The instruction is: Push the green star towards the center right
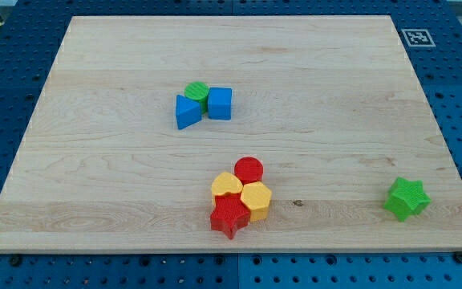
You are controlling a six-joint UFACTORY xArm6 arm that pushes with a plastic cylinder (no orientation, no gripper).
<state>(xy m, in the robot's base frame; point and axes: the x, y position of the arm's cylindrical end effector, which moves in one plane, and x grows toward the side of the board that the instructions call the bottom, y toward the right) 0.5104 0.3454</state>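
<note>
On the wooden board [119, 193] lie eight blocks in all: two green, two blue, two red and two yellow. Near the view's bottom right corner sits the green star [407, 199], alone and well apart from everything else, close to the board's right edge. Toward the view's upper middle is a tight group of three: a green cylinder [196, 90] at the back, a blue triangle [187, 111] in front of it on the left, and a blue cube [220, 103] on the right, all touching or nearly so. Low in the middle is a second cluster of four packed together: a red cylinder [249, 169] at the top, a yellow heart-like block [226, 185] to its left, a yellow hexagon-like block [257, 199] below it, and a red star [230, 215] at the bottom. The yellow shapes are hard to make out exactly. My tip just shows as a dark part at the view's right edge, off the board and clear of the blocks. A black-and-white marker [418, 37] sits at the board's top right corner, and the blue pegboard [6, 88] around the board is cut off at the edges.
</note>
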